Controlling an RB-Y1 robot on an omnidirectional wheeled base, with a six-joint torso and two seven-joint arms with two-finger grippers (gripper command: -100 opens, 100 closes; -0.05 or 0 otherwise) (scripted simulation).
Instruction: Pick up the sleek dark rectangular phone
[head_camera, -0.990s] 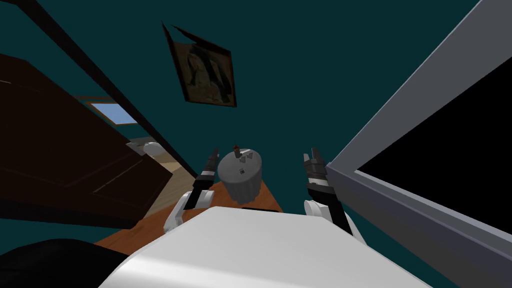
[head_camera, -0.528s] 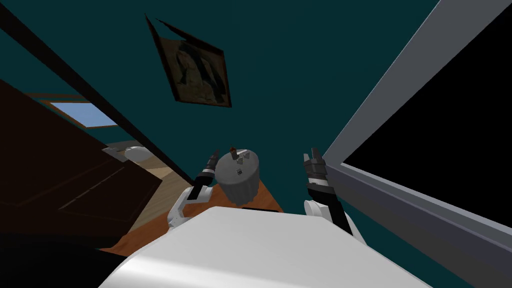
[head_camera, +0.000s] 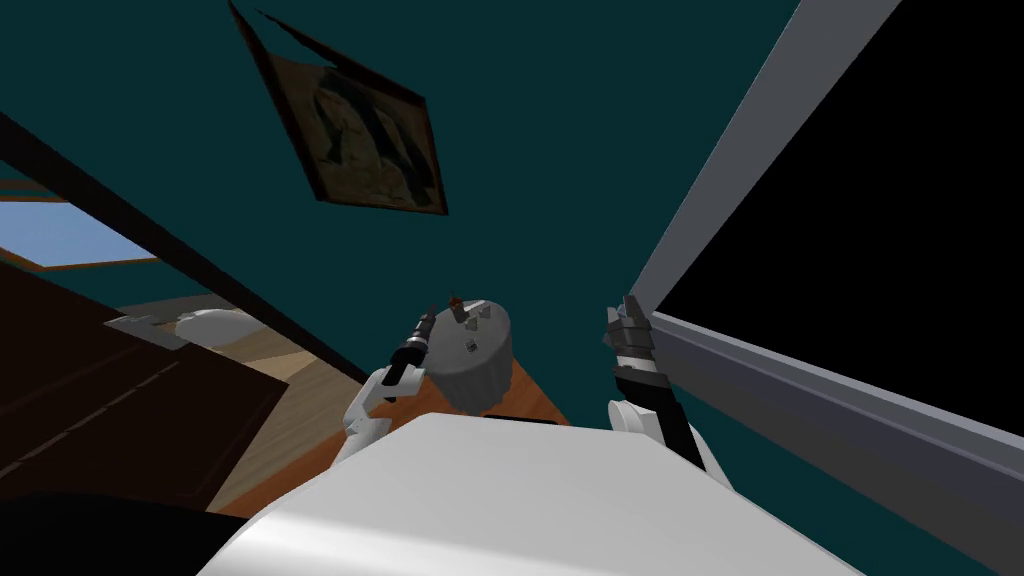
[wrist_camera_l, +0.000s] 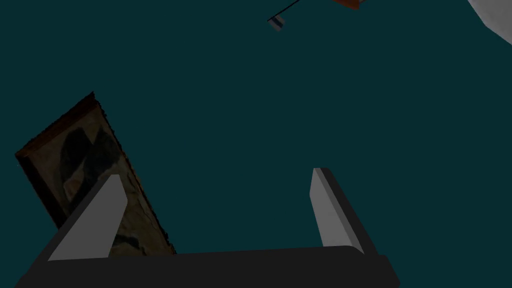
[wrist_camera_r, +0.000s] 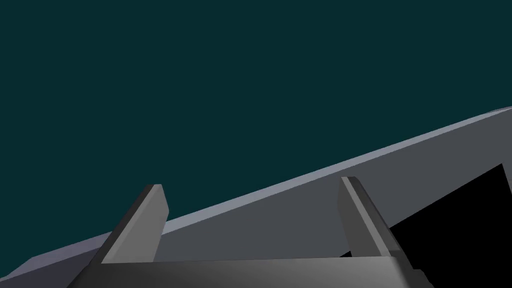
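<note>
A: First entry?
B: Left claw (head_camera: 430, 316), fingers apart, beside the round grey counter (head_camera: 485, 375).
A: On top?
B: Small dark piece, possibly the phone (head_camera: 468, 346); too small to confirm.
A: Last?
B: Right claw (head_camera: 627, 308), fingers apart, near grey frame (head_camera: 720, 200).

**No legible writing**

No text, label, brand, number or sign can be read. The framed picture (head_camera: 345, 135) on the teal wall (head_camera: 560, 150) carries only a dim painted image. The small marks on the grey ribbed tub (head_camera: 478, 352) cannot be made out.
</note>
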